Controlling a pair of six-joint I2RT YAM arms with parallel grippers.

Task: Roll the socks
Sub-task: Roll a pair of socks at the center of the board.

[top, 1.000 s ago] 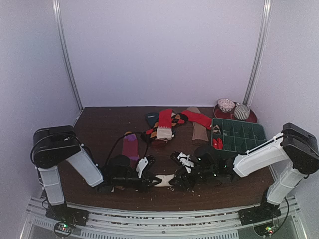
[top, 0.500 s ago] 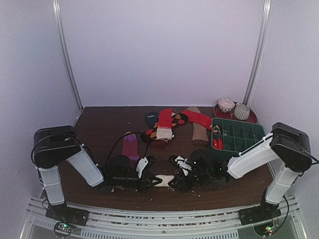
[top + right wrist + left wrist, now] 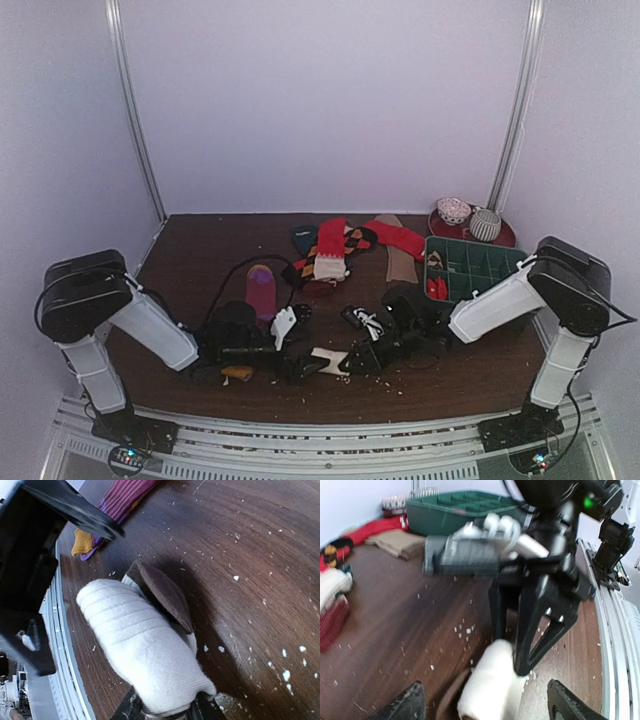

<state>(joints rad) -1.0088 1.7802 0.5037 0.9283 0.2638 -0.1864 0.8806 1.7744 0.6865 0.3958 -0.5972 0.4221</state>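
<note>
Arm R (image 3: 495, 305) low, outstretched; R fingers (image 3: 532, 630) clamped on white sock (image 3: 145, 650); L fingers (image 3: 402, 706) apart.

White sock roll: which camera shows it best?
Right wrist view: the white sock roll fills the frame, ribbing sharp. Left wrist view shows it blurred, low down; the top view only a small pale patch.

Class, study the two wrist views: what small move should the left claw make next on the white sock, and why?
Probably close the left claw. Its fingers stand open on either side of one end of the white ribbed sock with a brown patch, which lies on the dark wooden table, while the right claw appears to pinch the other end.
</note>
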